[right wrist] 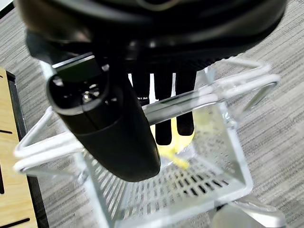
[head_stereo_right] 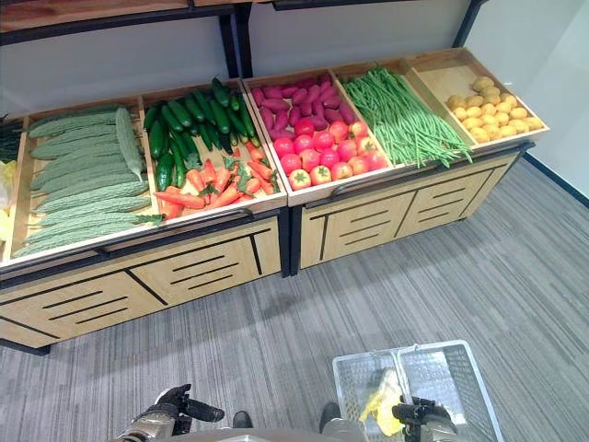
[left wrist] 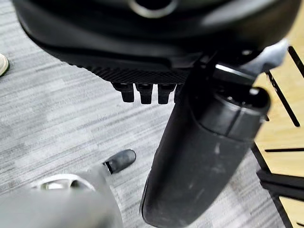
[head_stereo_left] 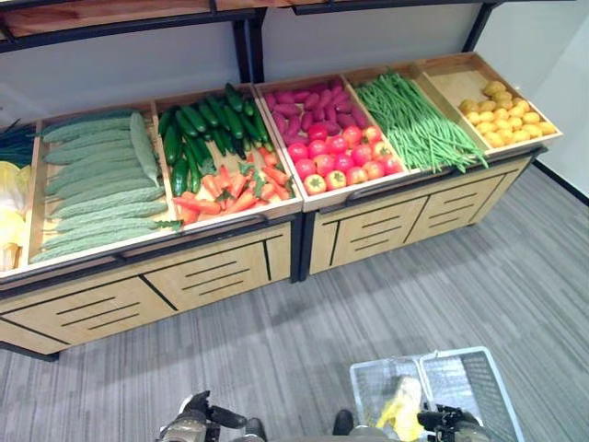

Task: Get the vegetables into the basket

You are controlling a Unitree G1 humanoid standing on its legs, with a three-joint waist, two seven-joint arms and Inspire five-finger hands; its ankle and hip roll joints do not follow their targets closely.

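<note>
I see my right hand point(right wrist: 161, 109) low at the bottom edge of the head views, holding the white wire basket point(head_stereo_left: 479, 387) above the grey carpet point(head_stereo_left: 276, 350) in front of the stand. From its wrist camera the fingers point(right wrist: 164, 128) reach straight down past the basket's raised handles point(right wrist: 209, 97), nearly closed and gripping the handles, with the thumb point(right wrist: 109, 128) jutting out beside them. A yellow vegetable point(head_stereo_left: 403, 405) already lies inside the basket, below those fingers. My left hand point(head_stereo_left: 198, 414) sits at the lower left, held over bare carpet; in its wrist view the fingers point(left wrist: 142, 92) show as short stubs under the palm, open and holding nothing, the thumb point(left wrist: 204, 156) pointing down toward the floor. The rest of the vegetables remain on the wooden display stand point(head_stereo_left: 221, 276): pale green bitter gourds point(head_stereo_left: 92, 184), dark cucumbers point(head_stereo_left: 198, 129), carrots point(head_stereo_left: 230, 189), purple sweet potatoes point(head_stereo_left: 313, 106), red tomatoes point(head_stereo_left: 340, 157), green beans point(head_stereo_left: 414, 120) and small yellow fruits point(head_stereo_left: 506, 115), some sharing a tray. I can make out no labels or readable writing on the stand, the trays or the basket.
</note>
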